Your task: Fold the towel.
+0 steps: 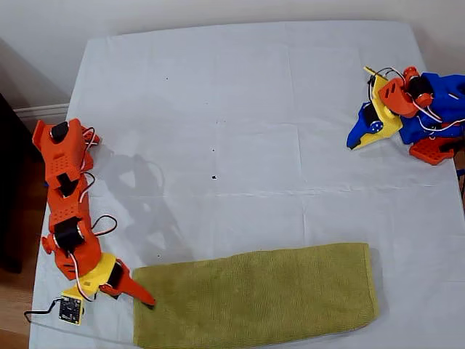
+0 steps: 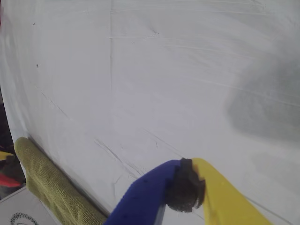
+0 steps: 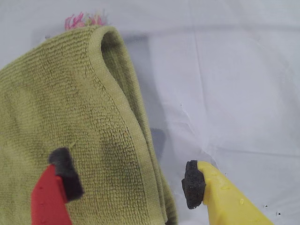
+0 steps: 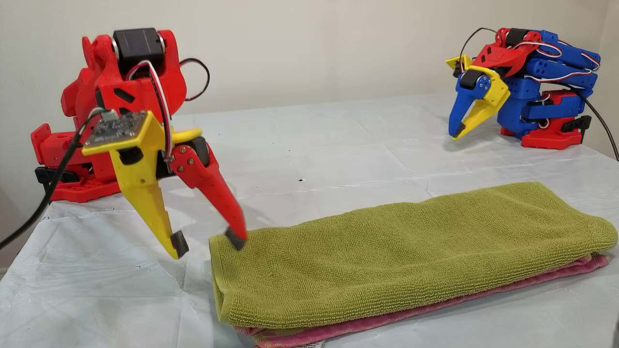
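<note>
An olive-green terry towel [image 1: 254,294] lies folded into a long, thick band on a tabletop covered by a white sheet [image 1: 240,131]. Its long axis runs from the exterior view's left to the exterior view's right, along the near edge of the sheet, with the right end slightly higher in that view. The cloth is looped and nubby, with a flat hemmed border; a pink layer [image 4: 435,302] shows under the green along the near side in the other view, and pink fringe pokes out at one corner in the second wrist view. My second claw [image 4: 208,241], red and yellow plastic with dark foam pads, stands at the towel's end on the exterior view's left. It is spread wide: the red finger's pad [image 4: 235,239] hovers above the end of the towel, while the yellow finger [image 4: 145,193] hangs off the cloth, just beside the folded edge, over bare sheet. My first claw [image 1: 361,138], blue and yellow, sits well apart from the towel at the exterior view's upper right, its tips closed together over the sheet, holding nothing.
</note>
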